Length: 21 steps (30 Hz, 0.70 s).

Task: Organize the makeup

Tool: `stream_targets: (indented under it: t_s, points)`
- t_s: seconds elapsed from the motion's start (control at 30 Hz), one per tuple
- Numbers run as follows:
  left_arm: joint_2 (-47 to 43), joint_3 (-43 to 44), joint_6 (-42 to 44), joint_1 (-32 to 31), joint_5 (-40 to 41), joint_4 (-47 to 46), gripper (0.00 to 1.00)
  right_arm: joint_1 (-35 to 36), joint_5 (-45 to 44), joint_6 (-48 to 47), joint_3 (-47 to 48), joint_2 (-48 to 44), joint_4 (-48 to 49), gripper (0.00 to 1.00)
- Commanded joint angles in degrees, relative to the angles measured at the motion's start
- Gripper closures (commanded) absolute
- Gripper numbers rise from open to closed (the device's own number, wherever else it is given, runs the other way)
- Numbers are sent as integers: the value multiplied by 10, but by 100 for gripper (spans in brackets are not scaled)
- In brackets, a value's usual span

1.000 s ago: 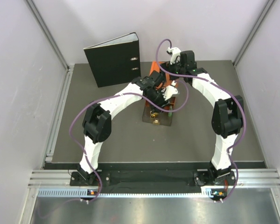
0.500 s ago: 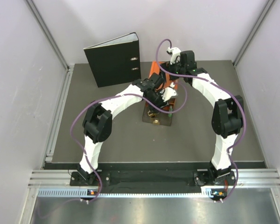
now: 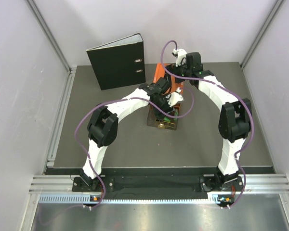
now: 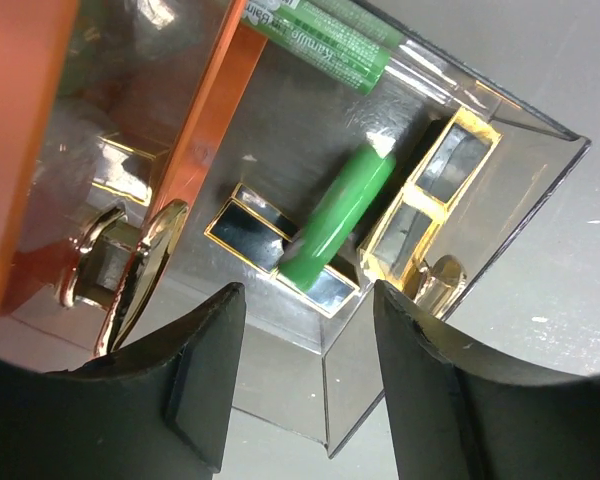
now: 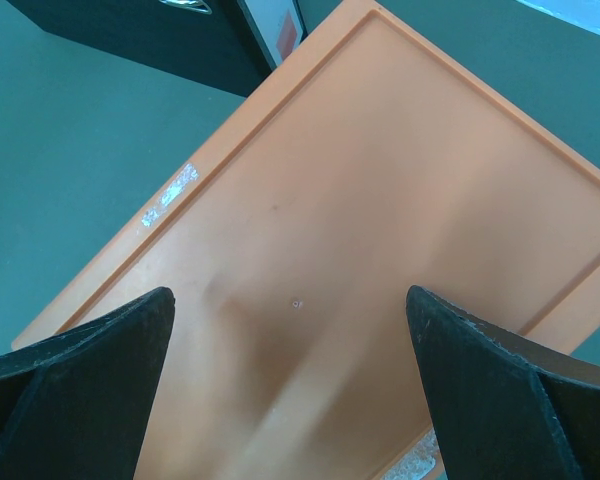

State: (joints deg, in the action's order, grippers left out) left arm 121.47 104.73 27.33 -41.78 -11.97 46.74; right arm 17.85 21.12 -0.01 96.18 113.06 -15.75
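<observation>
Over the last second the left gripper (image 4: pixel 305 400) has let its jaws spread. They now stand moderately apart with nothing between them, poised above the clear plastic drawer (image 4: pixel 540 150) that is pulled out of the flat orange drawer box (image 5: pixel 360 230) at the middle of the dark table (image 3: pixel 125 139). The arm itself has barely shifted in the overhead view. That widening reads as a release. The smooth green stick (image 4: pixel 338 218) lies on the drawer floor, slanting across the small black cases with gold rims (image 4: pixel 250 235), so this piece of makeup looks put away. A green labelled tube (image 4: pixel 320 40) lies further in, along the drawer's far wall. Relative to the jaws, the stick lies below and just beyond the fingertips, apart from both, its near end pointing into the gap between them. The right gripper (image 5: pixel 290 400) hangs over the orange box's lid with its jaws spread wide and empty. Whether it touches the lid cannot be told. The left arm probably next needs a straight lift clear of the drawer walls.
</observation>
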Motion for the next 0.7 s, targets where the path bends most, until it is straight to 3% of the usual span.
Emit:
stream_targets:
  t_s: [0.0,0.23,0.37,0.67]
  points:
    - [-8,7,-5,2,35,-23,40,-2,7,12,-38,37,-105,0]
    - [-76,-4,-41,2,72,-41,40,-3,8,12,-38,37,-104,0]
    - [-145,-54,-80,4,101,-74,35,-3,7,12,-38,38,-105,0]
    - [-218,-116,-229,-1,164,-50,34,-3,8,13,-40,41,-104,0]
